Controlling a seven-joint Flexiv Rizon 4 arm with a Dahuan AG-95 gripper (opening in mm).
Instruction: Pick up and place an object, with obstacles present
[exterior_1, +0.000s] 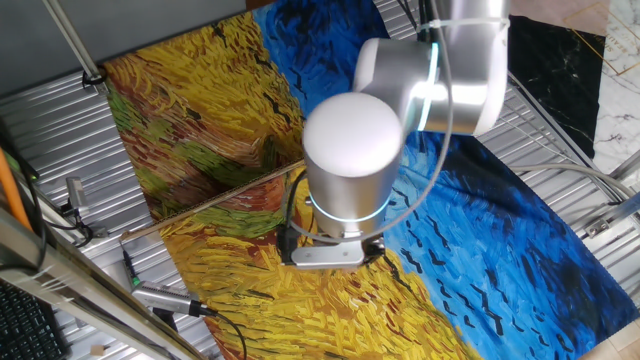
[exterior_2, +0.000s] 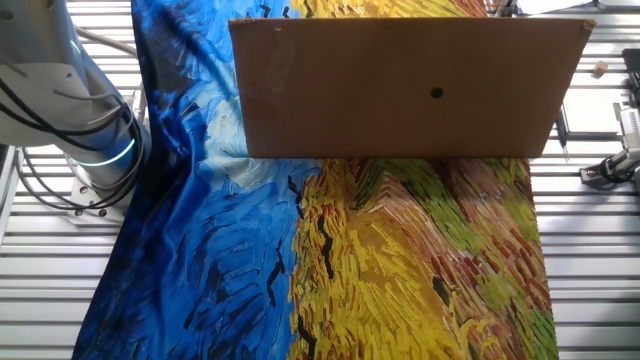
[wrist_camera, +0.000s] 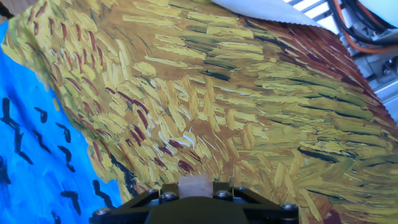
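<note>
Between pincer (wrist_camera: 196, 198) fingers, cube (wrist_camera: 196, 185), over cloth (wrist_camera: 217, 112)

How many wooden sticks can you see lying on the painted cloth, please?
0. The strip slanted across the yellow part of the painted cloth, running from its edge to the arm, is the top edge of the cardboard panel. The arm and the cardboard panel could hide some.
</note>
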